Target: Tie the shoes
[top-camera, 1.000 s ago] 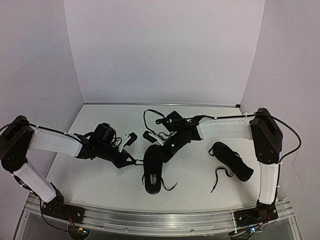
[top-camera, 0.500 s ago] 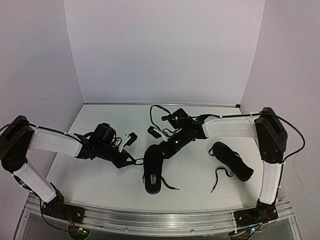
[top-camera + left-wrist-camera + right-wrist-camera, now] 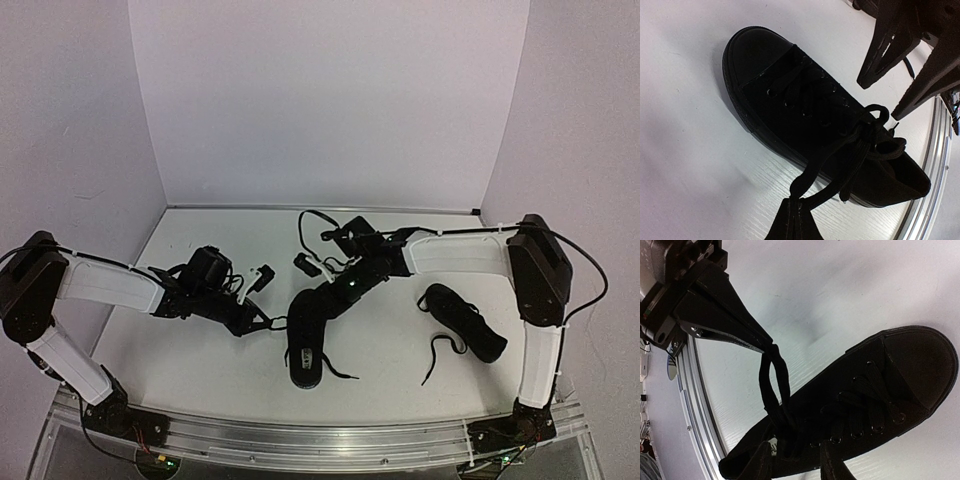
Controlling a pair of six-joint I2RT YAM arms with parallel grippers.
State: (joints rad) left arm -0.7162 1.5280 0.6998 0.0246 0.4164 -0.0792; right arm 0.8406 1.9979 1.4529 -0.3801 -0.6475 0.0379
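One black shoe [image 3: 305,342] lies in the middle, toe toward the back; it also fills the left wrist view [image 3: 805,110] and the right wrist view [image 3: 865,405]. My left gripper [image 3: 266,322] [image 3: 799,202] sits left of it, shut on a loop of its lace [image 3: 812,175] [image 3: 775,377] that is drawn taut. My right gripper [image 3: 325,298] [image 3: 796,462] hovers over the shoe's tongue with its fingers apart, the knot area lying below and between them. The other shoe [image 3: 462,322] lies on its own to the right, its laces loose.
A metal rail [image 3: 300,440] runs along the table's near edge. Walls close in the back and both sides. A loose lace end [image 3: 433,362] trails from the right shoe toward the front. A black cable [image 3: 303,226] loops up behind the right wrist.
My right gripper has opened over the shoe and shifted slightly right and back. The left gripper has stayed in place, holding its loop.
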